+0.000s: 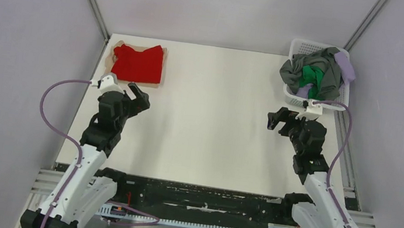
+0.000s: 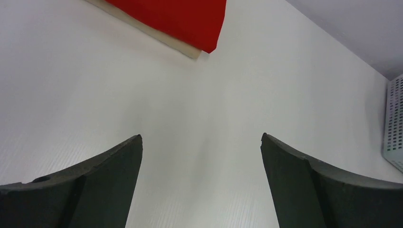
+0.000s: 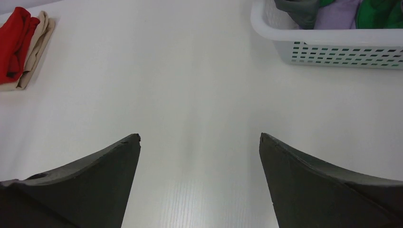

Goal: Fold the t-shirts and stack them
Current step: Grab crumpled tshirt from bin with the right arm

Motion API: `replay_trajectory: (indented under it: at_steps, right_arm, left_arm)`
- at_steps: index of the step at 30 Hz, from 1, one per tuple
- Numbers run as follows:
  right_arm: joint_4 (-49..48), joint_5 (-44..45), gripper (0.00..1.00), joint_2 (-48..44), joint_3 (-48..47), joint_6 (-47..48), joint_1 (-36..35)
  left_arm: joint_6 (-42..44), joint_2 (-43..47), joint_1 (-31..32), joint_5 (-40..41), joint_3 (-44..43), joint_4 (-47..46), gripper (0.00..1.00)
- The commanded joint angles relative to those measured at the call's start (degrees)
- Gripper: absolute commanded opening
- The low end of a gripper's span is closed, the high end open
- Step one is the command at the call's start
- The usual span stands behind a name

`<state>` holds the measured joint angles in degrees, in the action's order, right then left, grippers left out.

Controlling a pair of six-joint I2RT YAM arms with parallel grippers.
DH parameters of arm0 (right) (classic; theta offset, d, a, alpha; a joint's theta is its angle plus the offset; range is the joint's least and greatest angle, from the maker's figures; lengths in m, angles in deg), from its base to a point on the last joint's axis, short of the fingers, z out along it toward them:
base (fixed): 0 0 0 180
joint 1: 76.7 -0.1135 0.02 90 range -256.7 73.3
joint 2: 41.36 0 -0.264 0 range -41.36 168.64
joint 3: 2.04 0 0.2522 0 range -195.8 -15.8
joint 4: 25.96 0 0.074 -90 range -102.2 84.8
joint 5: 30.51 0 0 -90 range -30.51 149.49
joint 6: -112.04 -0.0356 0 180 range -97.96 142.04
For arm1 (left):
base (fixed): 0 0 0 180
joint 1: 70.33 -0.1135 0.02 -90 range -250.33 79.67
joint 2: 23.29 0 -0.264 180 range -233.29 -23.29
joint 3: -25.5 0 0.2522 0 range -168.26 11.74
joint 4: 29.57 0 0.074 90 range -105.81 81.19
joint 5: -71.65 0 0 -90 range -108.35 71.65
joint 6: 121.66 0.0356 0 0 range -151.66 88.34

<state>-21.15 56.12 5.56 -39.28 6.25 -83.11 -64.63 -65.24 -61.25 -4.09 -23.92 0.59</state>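
A folded red t-shirt (image 1: 138, 63) lies at the table's far left corner on top of a folded beige cloth (image 3: 34, 52); it also shows in the left wrist view (image 2: 180, 16) and the right wrist view (image 3: 14, 42). The dark grey t-shirt (image 1: 312, 66), bright green t-shirt (image 1: 311, 77) and pale lavender t-shirt (image 1: 344, 65) are heaped in the white basket (image 1: 300, 45) at the far right. My left gripper (image 1: 141, 98) is open and empty just in front of the red shirt. My right gripper (image 1: 274, 119) is open and empty in front of the basket.
The white mesh basket (image 3: 332, 45) stands at the table's far right corner. White table surface (image 1: 210, 121) stretches between the two arms. Grey walls enclose the table on three sides. Purple cables loop from both wrists.
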Motion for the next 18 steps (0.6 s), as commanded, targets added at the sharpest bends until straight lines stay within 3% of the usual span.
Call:
replay_trajectory:
  at_steps: [1, 6, 15, 18]
  right_arm:
    - [-1.33, -0.24, 0.98, 1.26, -1.48, 1.20, 0.02]
    - [2.77, 1.13, 0.98, 5.99, -8.25, 6.61, 0.00]
    - [16.18, 17.78, 0.98, 28.45, -34.38, 7.54, 1.32]
    - [17.14, 17.49, 0.98, 35.46, -42.12, 7.55, 4.94]
  left_arm:
    - [-0.95, 0.10, -0.07, -2.18, -1.94, -1.22, 1.00]
    - [-0.48, -1.24, -0.03, -3.89, -2.09, -2.45, 1.00]
    - [-0.48, -4.24, -0.03, -6.35, -1.31, -7.44, 1.00]
    - [-0.21, -5.80, -0.04, -6.17, -1.14, -8.58, 1.00]
